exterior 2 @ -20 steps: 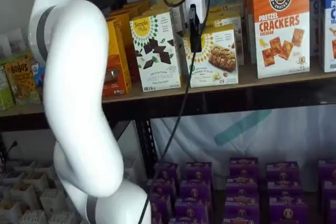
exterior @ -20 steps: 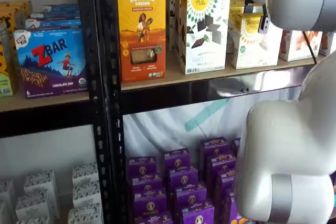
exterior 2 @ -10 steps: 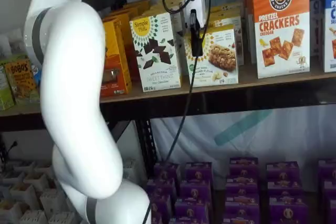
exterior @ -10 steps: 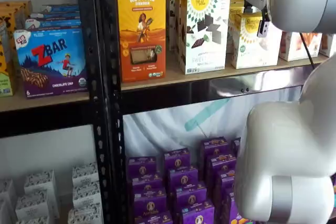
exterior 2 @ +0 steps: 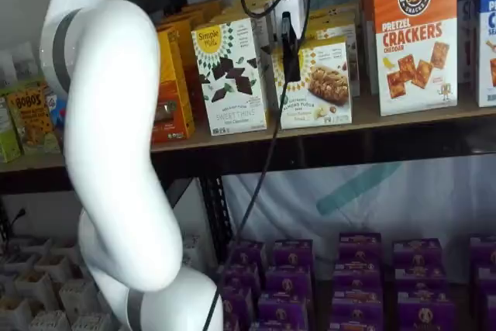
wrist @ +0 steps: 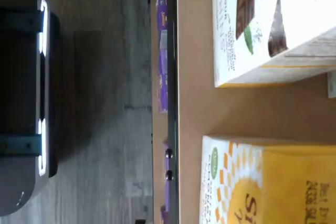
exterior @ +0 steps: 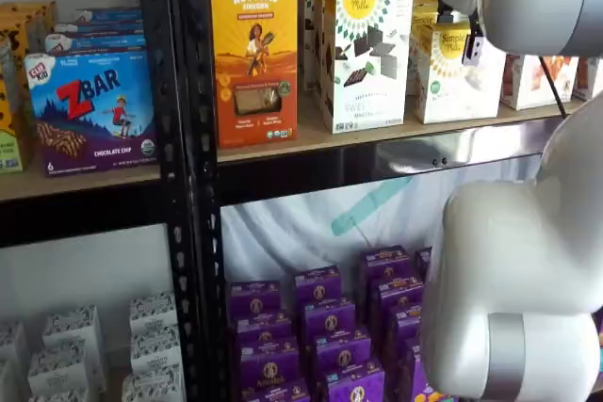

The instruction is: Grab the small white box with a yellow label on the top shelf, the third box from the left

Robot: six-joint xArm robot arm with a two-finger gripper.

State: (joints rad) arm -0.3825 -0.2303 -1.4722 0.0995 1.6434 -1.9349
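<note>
The small white box (exterior 2: 322, 83), cream with a yellow sunburst circle, stands on the top shelf (exterior 2: 403, 114) to the right of a taller white box with dark chocolate squares (exterior 2: 229, 75). It shows in both shelf views (exterior: 457, 72) and close up in the wrist view (wrist: 262, 182). My gripper (exterior 2: 289, 56) hangs in front of the small box's left part, with a cable beside it. In one shelf view only a black finger shows, side-on, but the gripper is open. In a shelf view the gripper (exterior: 474, 44) is a small dark tip before the box.
An orange Revival box (exterior: 252, 54) stands left of the taller box. An orange-and-white pretzel cracker box (exterior 2: 415, 36) stands to the right. A black upright (exterior: 184, 176) splits the shelving. Purple boxes (exterior 2: 356, 277) fill the lower level. My white arm (exterior 2: 116, 153) blocks much of the view.
The gripper has edged slightly lower in front of the small white box. The boxes have not moved.
</note>
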